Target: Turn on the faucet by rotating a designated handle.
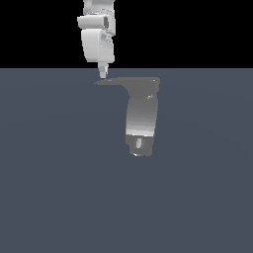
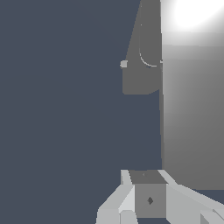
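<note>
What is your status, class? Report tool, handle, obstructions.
Tool at handle tip, jaw state unclear. Faucet upright. No obstructions seen.

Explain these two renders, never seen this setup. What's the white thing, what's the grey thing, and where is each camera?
Both are simulator renders of one moment. The exterior view comes from a camera off the arm. In it the white shape coming down from above is the end of a Franka Panda robot arm, and its gripper hangs just over the thin tip of the handle. That handle is a flat grey lever on top of the faucet, a rounded grey body with a darker stub end, set on a plain blue-grey surface. The wrist view comes from a camera on the arm's wrist, looking past the gripper's fingers at the faucet close up. Nothing is visibly held; whether the gripper is open or shut is unclear.
</note>
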Available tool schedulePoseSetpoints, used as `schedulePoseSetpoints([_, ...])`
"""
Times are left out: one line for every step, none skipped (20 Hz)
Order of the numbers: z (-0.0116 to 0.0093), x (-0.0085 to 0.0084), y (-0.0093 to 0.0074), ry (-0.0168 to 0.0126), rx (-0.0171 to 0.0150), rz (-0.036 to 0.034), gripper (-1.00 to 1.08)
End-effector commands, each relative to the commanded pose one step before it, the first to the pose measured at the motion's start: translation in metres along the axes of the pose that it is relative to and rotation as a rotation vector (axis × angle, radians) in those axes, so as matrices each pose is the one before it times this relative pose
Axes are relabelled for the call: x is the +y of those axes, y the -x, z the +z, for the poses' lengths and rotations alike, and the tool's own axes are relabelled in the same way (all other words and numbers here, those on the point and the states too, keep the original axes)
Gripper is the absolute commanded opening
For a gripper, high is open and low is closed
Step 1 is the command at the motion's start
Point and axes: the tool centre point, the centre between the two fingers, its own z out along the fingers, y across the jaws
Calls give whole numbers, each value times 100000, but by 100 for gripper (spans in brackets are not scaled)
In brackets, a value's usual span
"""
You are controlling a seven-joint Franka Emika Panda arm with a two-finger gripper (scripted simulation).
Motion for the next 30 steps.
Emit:
schedulePoseSetpoints([566,-985,-630,-141,32,5166,-100])
schedulePoseSetpoints([191,-325,-215,-22,-8,1707,-100])
schedulePoseSetpoints([173,-298,-197,-20,-11,1562,-100])
schedulePoseSetpoints([154,-270,-180,-18,-14,1417,-100])
schedulePoseSetpoints([136,-240,-161,-16,-16,1262,-100])
schedulePoseSetpoints([117,-210,-141,-14,-18,1105,-100])
schedulePoseSetpoints([99,-179,-121,-12,-18,942,-100])
schedulePoseSetpoints([81,-147,-100,-10,-16,775,-100])
schedulePoseSetpoints([62,-115,-77,-8,-14,602,-100])
schedulePoseSetpoints([44,-82,-56,-5,-11,431,-100])
schedulePoseSetpoints([26,-49,-33,-3,-7,258,-100])
schedulePoseSetpoints([9,-19,-18,-1,-3,98,-100])
schedulePoseSetpoints([0,0,0,0,0,0,-100])
schedulePoseSetpoints([0,0,0,0,0,0,-100])
schedulePoseSetpoints([0,0,0,0,0,0,-100])
schedulePoseSetpoints([6,20,-5,30,13,-92,-100])
schedulePoseSetpoints([0,280,13,0,0,0,-100])
schedulePoseSetpoints([0,282,14,0,0,0,-100])
schedulePoseSetpoints([0,284,14,0,0,0,-100])
schedulePoseSetpoints([0,286,14,0,0,0,-100])
schedulePoseSetpoints([0,288,14,0,0,0,-100])
schedulePoseSetpoints([0,290,14,0,0,0,-100])
schedulePoseSetpoints([0,292,14,0,0,0,-100])
schedulePoseSetpoints([0,294,14,0,0,0,-100])
schedulePoseSetpoints([0,296,14,0,0,0,-100])
schedulePoseSetpoints([0,298,14,0,0,0,-100])
schedulePoseSetpoints([0,300,14,0,0,0,-100])
schedulePoseSetpoints([0,301,15,0,0,0,-100])
schedulePoseSetpoints([0,303,15,0,0,0,-100])
schedulePoseSetpoints([-14,294,-27,-11,-33,59,-100])
